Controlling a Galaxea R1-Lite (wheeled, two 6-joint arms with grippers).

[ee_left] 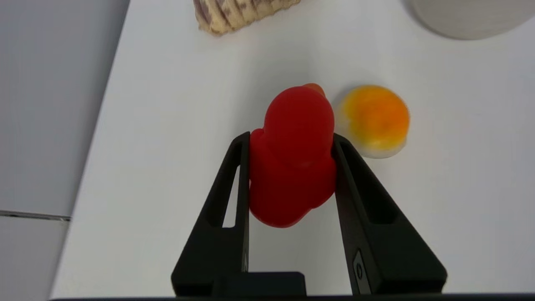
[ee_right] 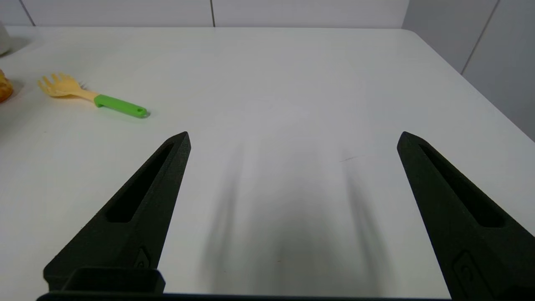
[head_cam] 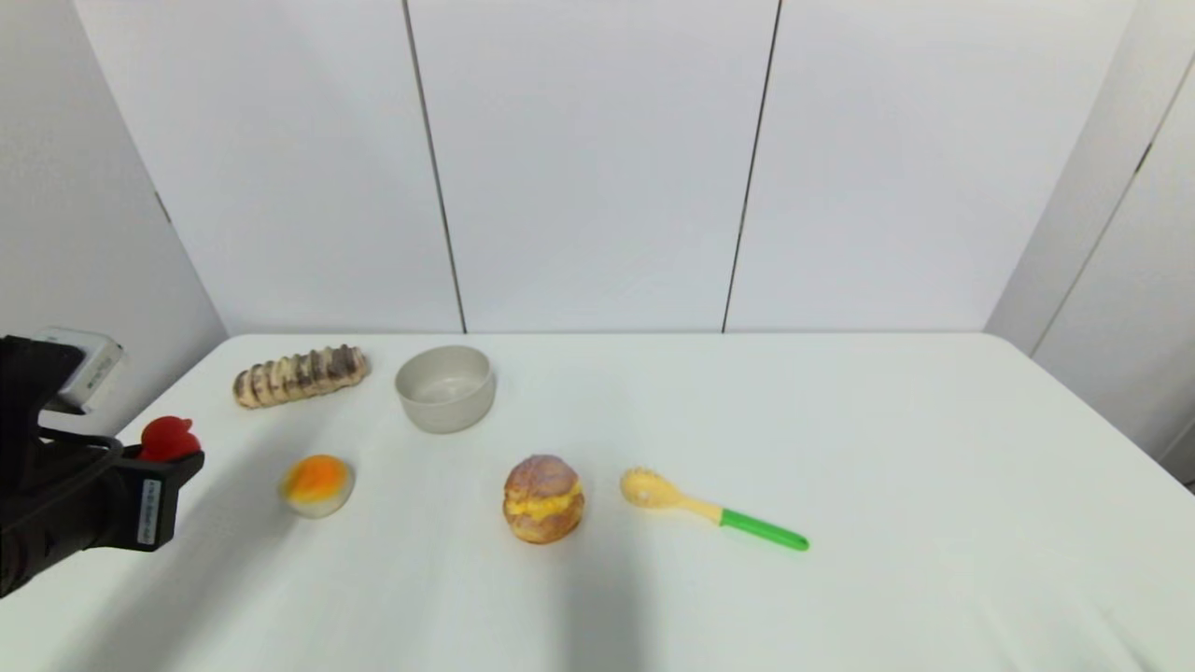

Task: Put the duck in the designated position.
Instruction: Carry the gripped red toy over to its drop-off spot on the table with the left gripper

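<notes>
The small red duck (head_cam: 168, 437) (ee_left: 294, 154) hangs above the table's left edge, clamped between the two black fingers of my left gripper (head_cam: 166, 459) (ee_left: 291, 140), which is shut on its body. Its head rises past the fingertips. Only my right wrist view shows my right gripper (ee_right: 292, 140), which hovers open over bare table on the right side with nothing between its fingers.
An orange-topped bun (head_cam: 317, 484) (ee_left: 374, 119) lies just right of the duck. Behind it are a striped bread roll (head_cam: 300, 374) and a grey bowl (head_cam: 444, 387). A cream puff (head_cam: 543, 498) and a green-handled fork (head_cam: 714, 510) (ee_right: 94, 97) sit mid-table.
</notes>
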